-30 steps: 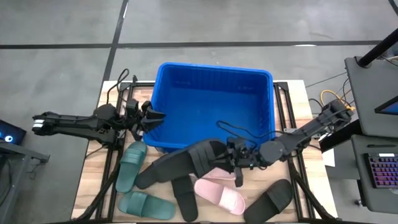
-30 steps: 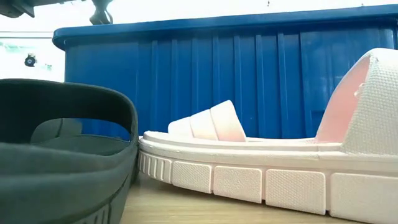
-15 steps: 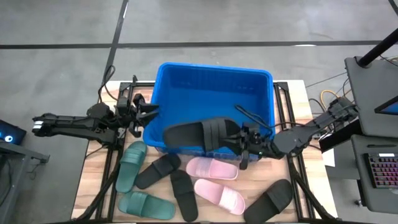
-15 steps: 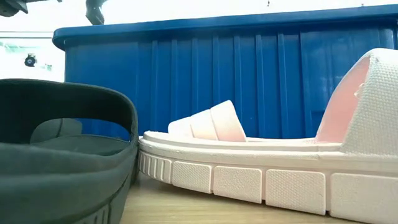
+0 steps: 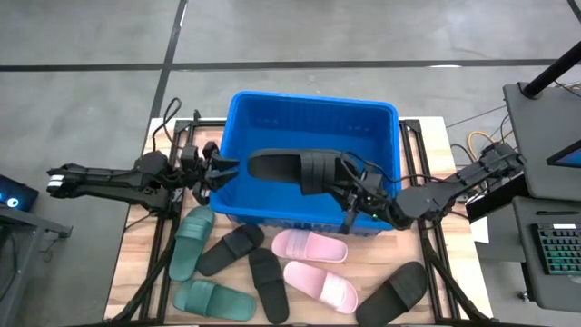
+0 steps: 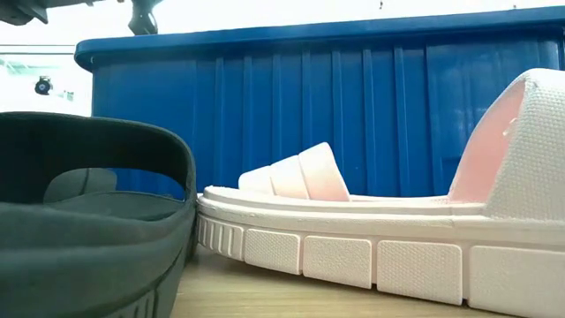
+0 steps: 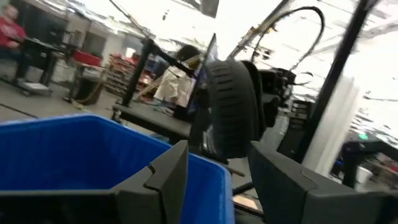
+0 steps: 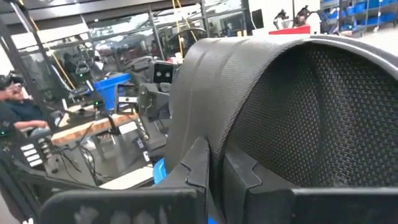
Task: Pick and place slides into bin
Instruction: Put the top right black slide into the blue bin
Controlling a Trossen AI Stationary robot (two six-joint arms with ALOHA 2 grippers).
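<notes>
The right gripper (image 5: 348,186), clamped on the strap of a black slide (image 5: 295,168), has lifted it off the table's front half and swung it over the blue bin (image 5: 381,123), where it now hangs above the bin's open middle, so a release here should drop it in. The left gripper (image 5: 218,171) waits with fingers partly apart, holding nothing, at the bin's left wall, while seven slides lie on the table in front.

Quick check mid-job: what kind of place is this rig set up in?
Probably a robotics lab or workshop: bare concrete floor around the wooden table, a keyboard beside it, and more benches and frames in the room behind.
</notes>
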